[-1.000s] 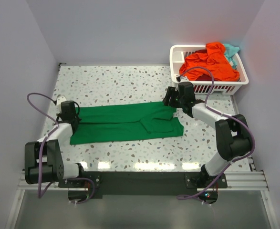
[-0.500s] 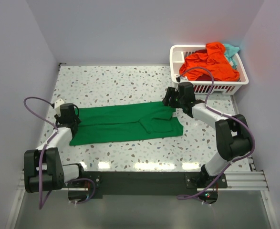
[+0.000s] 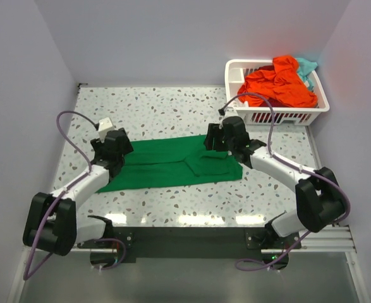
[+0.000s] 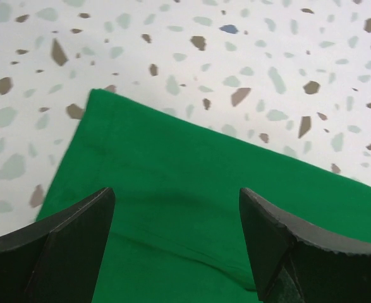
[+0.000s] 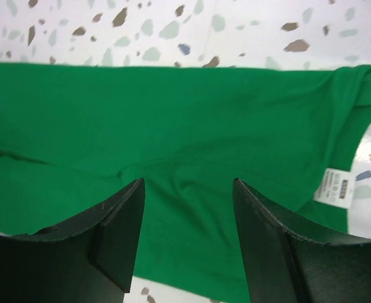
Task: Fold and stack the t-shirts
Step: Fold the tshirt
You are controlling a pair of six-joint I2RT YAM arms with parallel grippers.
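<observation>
The speckled worktop (image 3: 160, 107) carries one garment: the green t-shirt (image 3: 172, 165), lying across its middle as a long, narrow band, apparently already folded in along its length, with a doubled flap near its right end. At the far right corner stands the white basket (image 3: 236, 66), and heaped inside it are the orange-red t-shirt (image 3: 277, 82) and, behind that, a scrap of the teal t-shirt (image 3: 307, 66), both crumpled and unfolded. No stack exists yet, so by my reading the job is in its early part: the green one needs its crosswise folds, and the other two have everything left. The left end effector (image 4: 176, 202) sits over the band's left end, its fingers spread wide with flat green cloth showing between them and nothing pinched. The right end effector (image 5: 188, 189) sits over the collar end, likewise spread and holding nothing. Whether either one touches the fabric I cannot tell. Smallest of all, the white neck label (image 5: 339, 187) shows at the collar edge, just right of the right end effector.
</observation>
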